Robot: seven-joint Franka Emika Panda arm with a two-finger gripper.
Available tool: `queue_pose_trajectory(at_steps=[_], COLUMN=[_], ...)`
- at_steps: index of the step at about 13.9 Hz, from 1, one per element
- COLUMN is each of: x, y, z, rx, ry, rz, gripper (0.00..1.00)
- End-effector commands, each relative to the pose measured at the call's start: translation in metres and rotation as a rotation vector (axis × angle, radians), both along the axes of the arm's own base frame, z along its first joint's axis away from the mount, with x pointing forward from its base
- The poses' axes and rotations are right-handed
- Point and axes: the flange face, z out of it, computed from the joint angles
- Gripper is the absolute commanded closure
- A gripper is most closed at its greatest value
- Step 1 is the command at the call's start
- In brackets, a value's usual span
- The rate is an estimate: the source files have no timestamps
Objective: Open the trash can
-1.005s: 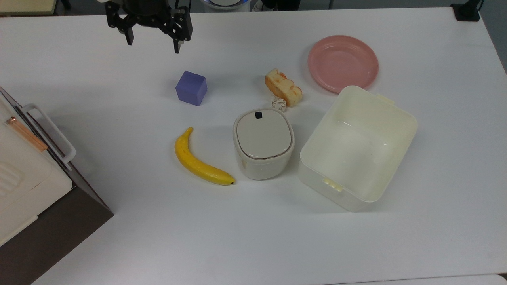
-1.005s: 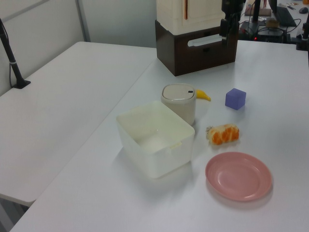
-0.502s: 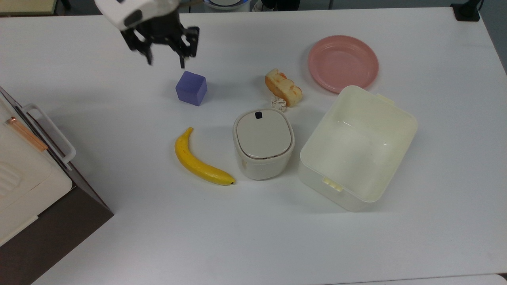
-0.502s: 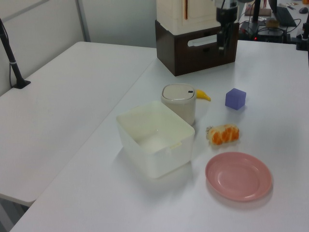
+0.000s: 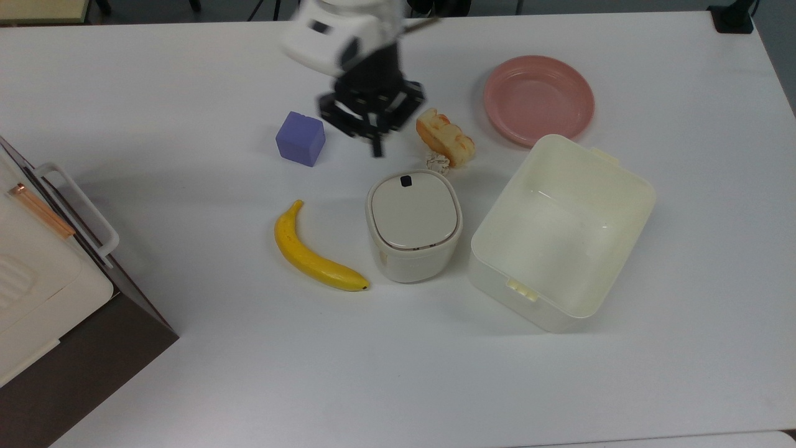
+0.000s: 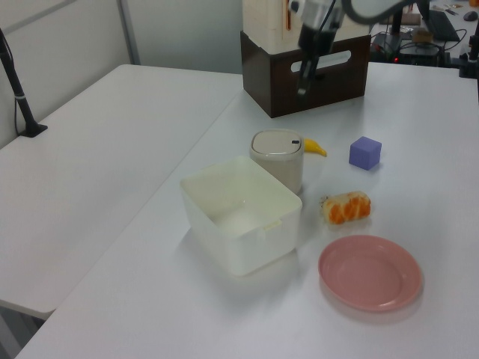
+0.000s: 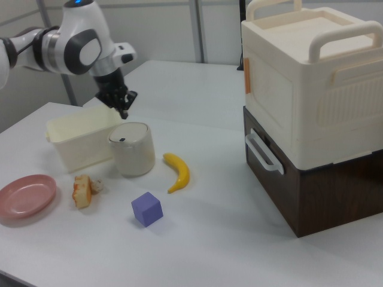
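I have the end effector point(image 5: 375, 138) hanging above the table point(image 5: 186, 373), in the top view between the purple cube point(image 5: 301, 138) on its left and the piece of bread point(image 5: 445, 138) on its right, touching neither. Its fingers are blurred by motion, but they are closed together; nothing is carried in them as far as I can judge. The trash can point(image 5: 413, 225) stands mid-table with its lid flat and closed, the banana point(image 5: 311, 252) just beside it on the top view's left and the open cream box point(image 5: 559, 233) just beside it on the top view's right. The relation I care about: in the top view the can lies below and slightly to the right of the end effector, and the lid's small black mark point(image 5: 405, 181) sits on the edge nearest the tool. In the right view the end effector point(image 7: 122, 109) hovers just above the can's point(image 7: 131, 148) far rim. I judge the next move a short descent onto that marked edge; drifting sideways risks clipping the bread.
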Motion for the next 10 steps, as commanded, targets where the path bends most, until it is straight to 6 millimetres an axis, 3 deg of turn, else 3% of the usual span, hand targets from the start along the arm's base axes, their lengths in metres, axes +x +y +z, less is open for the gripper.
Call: queue_pose_trajectory(at_steps=[1, 3, 6, 9, 10], x=[0.018, 0.022, 0.026, 0.025, 0.024], y=[0.045, 0.06, 0.06, 0.057, 0.051], z=[-0.044, -0.064, -0.086, -0.088, -0.077], rx=[0.005, 0.006, -0.003, -0.011, -0.01], ry=[-0.004, 0.006, 0.034, 0.045, 0.035], rz=[0.038, 0.041, 0.036, 0.036, 0.027], gripper=[1.0, 1.0, 1.0, 1.0, 1.0])
